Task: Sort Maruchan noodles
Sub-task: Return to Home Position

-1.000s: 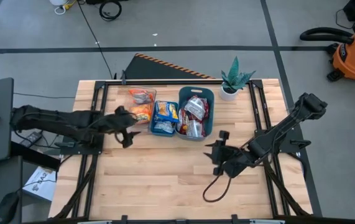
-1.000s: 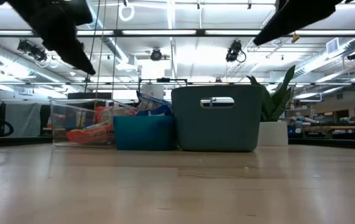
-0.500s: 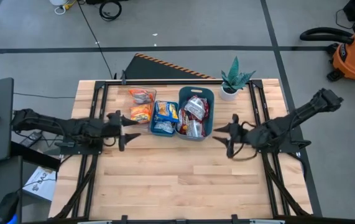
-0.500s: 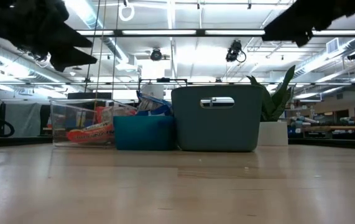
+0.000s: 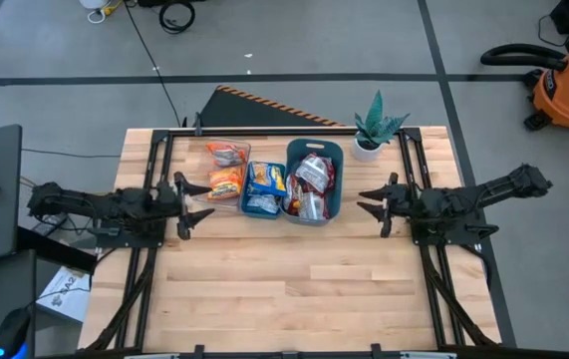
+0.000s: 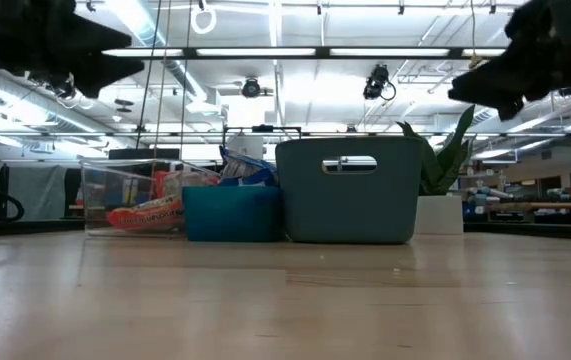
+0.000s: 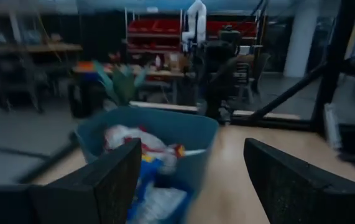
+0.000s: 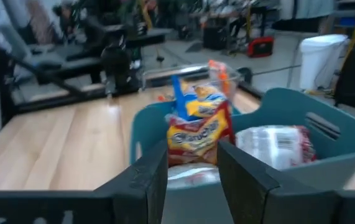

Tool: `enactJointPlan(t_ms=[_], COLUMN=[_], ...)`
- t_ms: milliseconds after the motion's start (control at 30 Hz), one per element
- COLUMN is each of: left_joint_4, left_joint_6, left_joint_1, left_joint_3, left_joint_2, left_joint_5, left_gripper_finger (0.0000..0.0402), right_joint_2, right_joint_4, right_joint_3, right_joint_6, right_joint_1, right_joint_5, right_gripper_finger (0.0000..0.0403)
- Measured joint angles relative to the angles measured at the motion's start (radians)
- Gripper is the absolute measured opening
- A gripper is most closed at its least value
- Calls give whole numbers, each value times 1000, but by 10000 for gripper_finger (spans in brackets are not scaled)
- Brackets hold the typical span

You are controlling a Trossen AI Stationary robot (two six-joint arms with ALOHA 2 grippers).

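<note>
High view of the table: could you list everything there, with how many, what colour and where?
Clear plastic bin: one, transparent, far side, nearest left arm.
Orange crinkly noodle packets: a few, inside the clear bin.
Small blue plastic bin: one, middle of the row.
Yellow-and-blue noodle packets: a few, inside it.
Large teal plastic bin: one, right end.
Red-and-white noodle packets: several, inside it.
Potted green plant: one, white pot, far right corner.
Light wooden table: one, under everything.
Left pincer: black, open, left side.
Right pincer: black, open, right side.
</note>
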Motion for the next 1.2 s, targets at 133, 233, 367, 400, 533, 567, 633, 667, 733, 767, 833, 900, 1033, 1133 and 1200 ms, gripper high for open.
enactJointPlan(t_ms=[133,233,367,400,533,567,633,667,733,767,833,900,1033,1133,1200], left_joint_4=[11,22,-12,-27,-44,-32,-1,31,85,71,59,29,2,0,0], left_joint_6=[134,155,131,120,50,45,25,20,9,8,26,33,24,24,24], left_joint_1=[1,1,1,1,1,1,0,0,0,0,4,4,4,4,4], left_joint_3=[-1,-1,-1,-1,-6,-19,-60,-85,-131,-131,-131,-131,-131,-131,-131], left_joint_2=[-49,-80,-114,-120,-120,-121,-125,-126,-126,-124,-111,-108,-105,-105,-105], left_joint_5=[-28,-5,24,25,95,122,153,161,161,156,125,88,51,49,49], left_gripper_finger=[288,278,256,250,224,218,206,201,190,186,178,174,172,172,172], right_joint_2=[-152,-250,-325,-336,-359,-360,-360,-360,-360,-360,-359,-358,-355,-353,-353], right_joint_4=[15,31,15,26,55,64,74,78,77,77,77,78,78,77,77], right_joint_3=[-90,-151,-154,-154,-154,-154,-154,-154,-154,-154,-154,-154,-154,-154,-154], right_joint_6=[21,26,19,8,-14,-1,39,61,86,91,92,91,91,91,91], right_joint_1=[-40,-61,-72,-72,-71,-71,-71,-71,-71,-71,-71,-71,-71,-71,-71], right_joint_5=[25,17,-1,-5,18,31,48,49,49,49,49,49,47,44,44], right_gripper_finger=[135,129,126,126,126,126,126,126,126,126,126,126,126,126,126])
